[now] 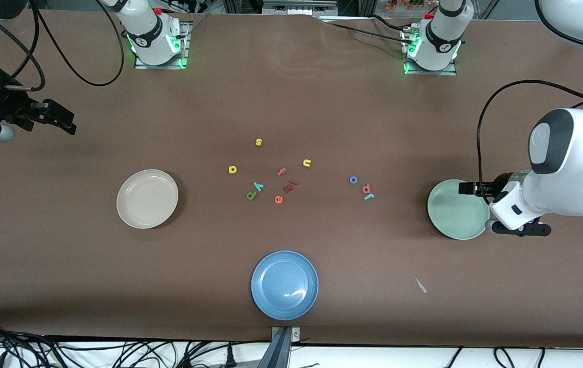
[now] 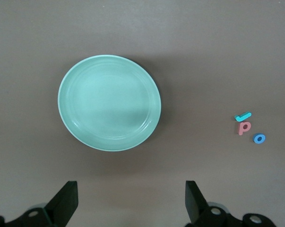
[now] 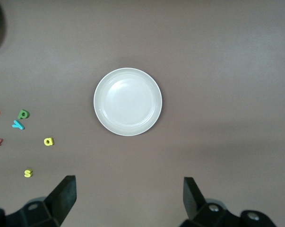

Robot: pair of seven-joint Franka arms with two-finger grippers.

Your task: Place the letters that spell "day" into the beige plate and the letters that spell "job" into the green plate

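Note:
The beige plate [image 1: 147, 199] [image 3: 127, 101] lies toward the right arm's end of the table, the green plate [image 1: 458, 209] [image 2: 109, 102] toward the left arm's end; nothing lies in either. Mid-table sit the green d [image 1: 251, 196] [image 3: 22, 114], teal y [image 1: 257, 185] [image 3: 18, 125] and yellow a [image 1: 232, 169] [image 3: 48, 141]. Closer to the green plate lie the blue o [image 1: 353, 180] [image 2: 259, 138], salmon b [image 1: 366, 188] [image 2: 244, 126] and teal j [image 1: 369, 196] [image 2: 243, 116]. My left gripper [image 1: 500, 209] [image 2: 131, 189] hangs open beside the green plate. My right gripper [image 1: 59, 117] [image 3: 129, 187] hangs open at its table end.
A blue plate [image 1: 284, 284] sits near the front edge. Other letters lie among the middle group: yellow s [image 1: 258, 142], yellow u [image 1: 306, 163], pink f [image 1: 281, 171], orange e [image 1: 278, 199], a reddish piece [image 1: 291, 185]. A white scrap [image 1: 420, 285] lies nearer the camera than the green plate.

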